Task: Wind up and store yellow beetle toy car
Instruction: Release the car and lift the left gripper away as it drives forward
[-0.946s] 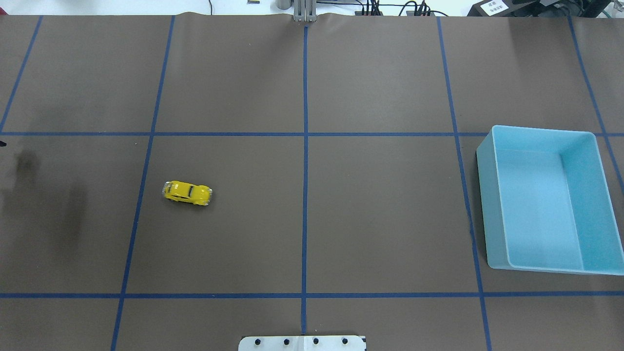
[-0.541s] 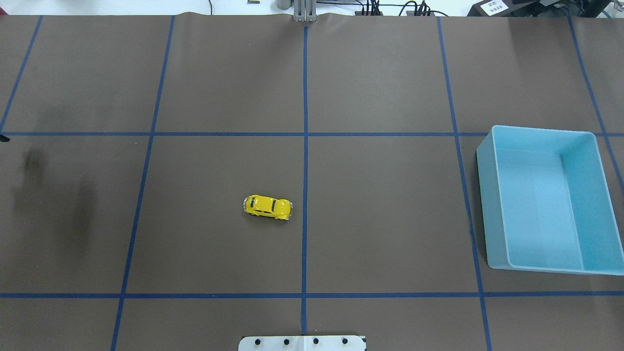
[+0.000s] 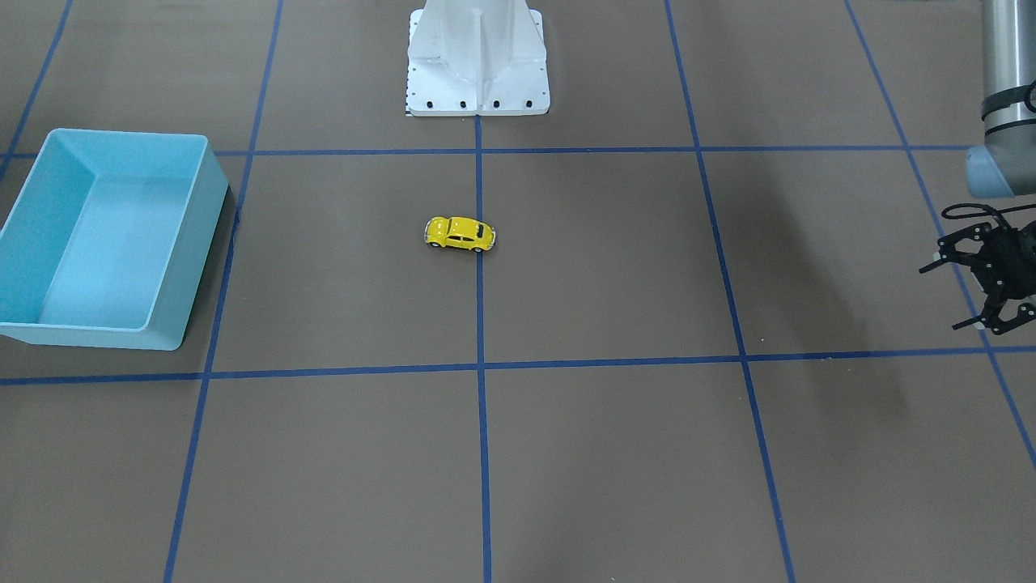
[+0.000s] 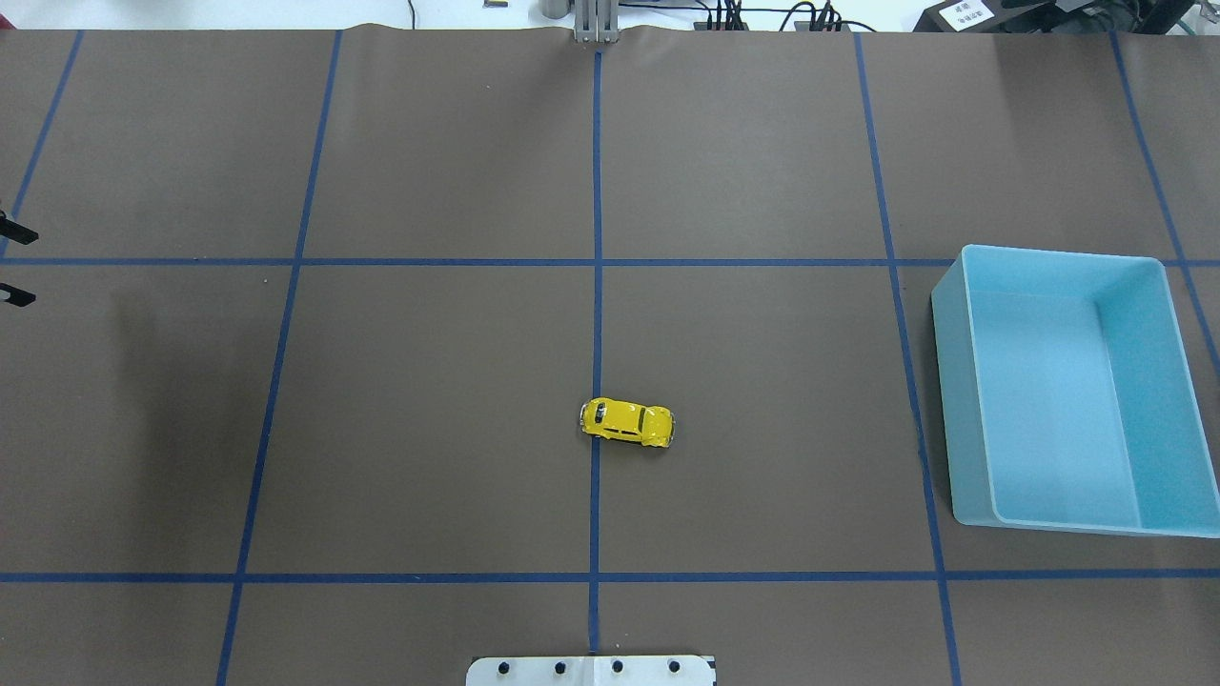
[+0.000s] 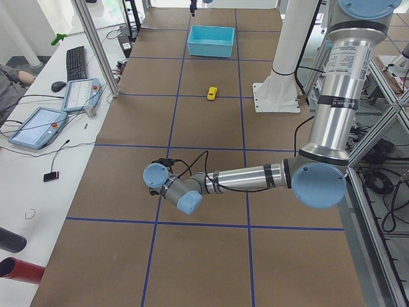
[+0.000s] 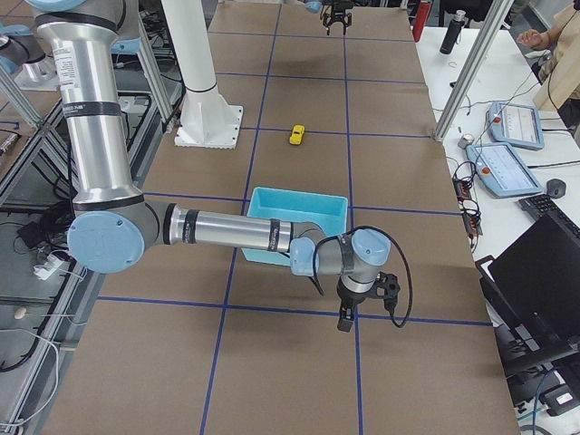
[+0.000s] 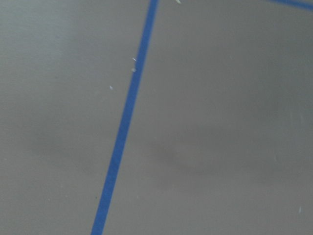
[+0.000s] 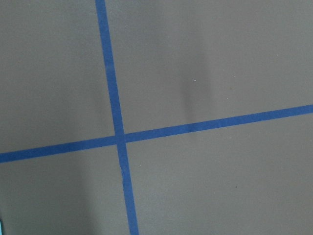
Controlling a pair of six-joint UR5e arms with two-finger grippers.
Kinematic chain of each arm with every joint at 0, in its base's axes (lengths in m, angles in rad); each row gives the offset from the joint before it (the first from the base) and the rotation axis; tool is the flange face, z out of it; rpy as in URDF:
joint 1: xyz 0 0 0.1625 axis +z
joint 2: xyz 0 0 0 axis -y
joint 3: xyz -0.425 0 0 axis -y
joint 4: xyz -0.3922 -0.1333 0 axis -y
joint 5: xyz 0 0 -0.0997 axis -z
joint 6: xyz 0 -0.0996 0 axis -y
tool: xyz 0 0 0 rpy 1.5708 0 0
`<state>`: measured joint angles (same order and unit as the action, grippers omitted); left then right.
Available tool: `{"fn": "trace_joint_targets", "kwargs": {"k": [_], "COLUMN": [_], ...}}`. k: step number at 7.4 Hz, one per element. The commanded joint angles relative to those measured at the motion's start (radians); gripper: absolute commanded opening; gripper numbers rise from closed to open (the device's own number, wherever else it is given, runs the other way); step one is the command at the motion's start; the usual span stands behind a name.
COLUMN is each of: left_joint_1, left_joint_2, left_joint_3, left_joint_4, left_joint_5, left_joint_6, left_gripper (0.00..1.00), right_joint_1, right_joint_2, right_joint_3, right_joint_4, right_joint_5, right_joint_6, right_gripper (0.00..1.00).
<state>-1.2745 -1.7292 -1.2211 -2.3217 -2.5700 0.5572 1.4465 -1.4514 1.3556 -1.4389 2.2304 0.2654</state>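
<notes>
The yellow beetle toy car (image 4: 628, 423) stands on its wheels, free on the brown table, just right of the centre blue line; it also shows in the front view (image 3: 460, 234). My left gripper (image 3: 945, 296) is open and empty, far off at the table's left edge (image 4: 17, 265), apart from the car. My right gripper (image 6: 344, 322) shows only in the side view, near the table's end beyond the light blue bin (image 4: 953, 381); it is open. The bin is empty.
The white robot base (image 3: 477, 57) stands at the table's near-robot edge, at the centre line. Blue tape lines divide the brown mat (image 4: 762, 143) into squares. Both wrist views show only mat and tape.
The car has rolled to the right, from the left-middle square to just past the centre line. The left gripper's two fingertips have come into sight at the overhead view's left edge.
</notes>
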Motion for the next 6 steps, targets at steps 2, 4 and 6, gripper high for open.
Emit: {"fn": "trace_joint_targets", "kwargs": {"k": [2, 4, 6], "left_joint_1": [0.003, 0.001, -0.009], "left_joint_2": [-0.016, -0.015, -0.009], "left_joint_3": [-0.031, -0.031, -0.037], "left_joint_4": [0.005, 0.007, 0.010], "left_joint_5": [0.010, 0.025, 0.092], "left_joint_6": [-0.526, -0.762, -0.944], "left_gripper": [1.00, 1.00, 1.00], "right_joint_1": [0.000, -0.017, -0.069], "right_joint_2": [0.002, 0.003, 0.003], "right_joint_3": [0.020, 0.084, 0.193], "right_joint_4": [0.000, 0.000, 0.000], "right_joint_5": [0.003, 0.005, 0.005], "right_joint_6": [0.000, -0.003, -0.003], "right_gripper": [1.00, 1.00, 1.00]}}
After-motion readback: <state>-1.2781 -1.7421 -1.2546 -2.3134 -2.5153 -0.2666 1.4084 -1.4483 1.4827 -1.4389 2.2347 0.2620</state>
